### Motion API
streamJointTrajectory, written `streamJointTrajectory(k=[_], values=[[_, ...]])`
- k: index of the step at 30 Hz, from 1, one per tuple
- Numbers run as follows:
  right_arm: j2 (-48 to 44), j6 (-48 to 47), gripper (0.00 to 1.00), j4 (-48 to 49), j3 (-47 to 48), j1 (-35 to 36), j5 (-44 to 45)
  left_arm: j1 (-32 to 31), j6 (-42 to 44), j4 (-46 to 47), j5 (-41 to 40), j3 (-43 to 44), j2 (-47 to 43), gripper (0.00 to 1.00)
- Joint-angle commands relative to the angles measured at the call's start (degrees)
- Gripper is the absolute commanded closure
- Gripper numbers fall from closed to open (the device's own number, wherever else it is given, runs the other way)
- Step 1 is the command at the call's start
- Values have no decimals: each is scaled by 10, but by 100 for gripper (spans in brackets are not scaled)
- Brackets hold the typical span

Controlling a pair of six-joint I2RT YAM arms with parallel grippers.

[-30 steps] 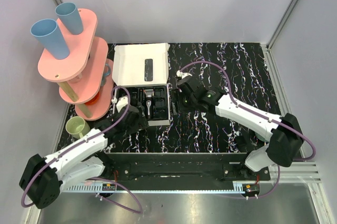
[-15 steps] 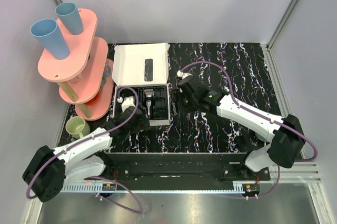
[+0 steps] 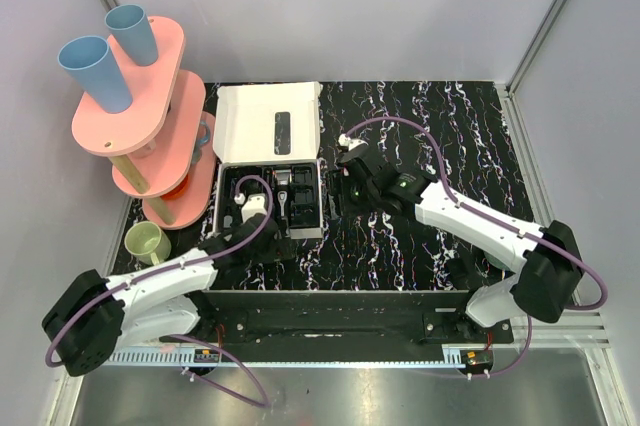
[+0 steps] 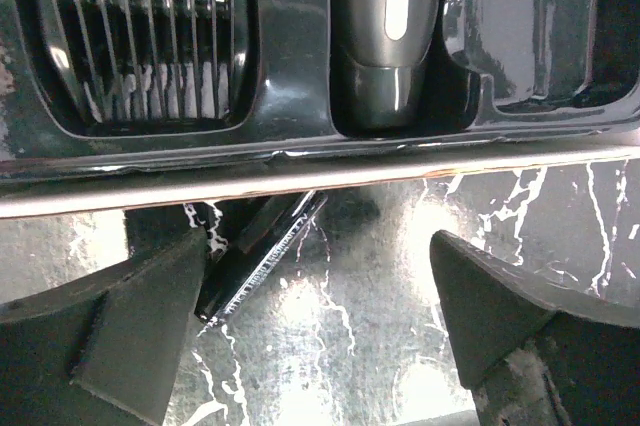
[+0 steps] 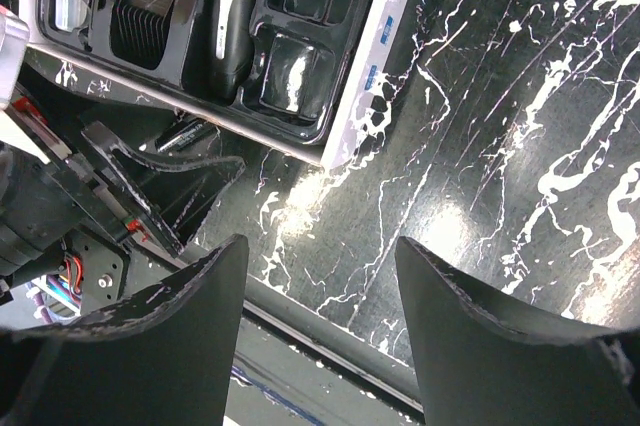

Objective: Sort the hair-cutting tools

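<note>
On a black white-veined tabletop, a white cardboard box with a black moulded tray. In the tray, side by side: a slim black clipper with grey head and a ribbed black comb attachment. Just outside the tray's near rim, on the table: a flat black plastic piece. Left gripper spread wide over that piece, gripping nothing. Right gripper parted and empty near the box's right corner.

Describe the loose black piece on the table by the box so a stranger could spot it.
Find the white cardboard box left of centre on the marbled table. Just outside its near edge, framed by the open left end effector, lies a flat black piece. Unlike the comb attachment and clipper, it sits outside the tray, slanted.
</note>
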Motion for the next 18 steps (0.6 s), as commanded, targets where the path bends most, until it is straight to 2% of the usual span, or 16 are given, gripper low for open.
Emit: streamJointTrajectory(k=[1,6,11,18], values=[[-26,9,31,-4,-6,-4,-3,-17,-32,13,-10,-17,-12,2],[-23,9,31,-4,-10,-4,-3,-29,-38,0,-17,-11,-2,8],[-21,9,32,-4,-12,-4,-3,-37,-39,-25,-39,15,17,32],[-27,7,32,-4,-15,-4,1,-54,-37,-50,-56,42,56,51]])
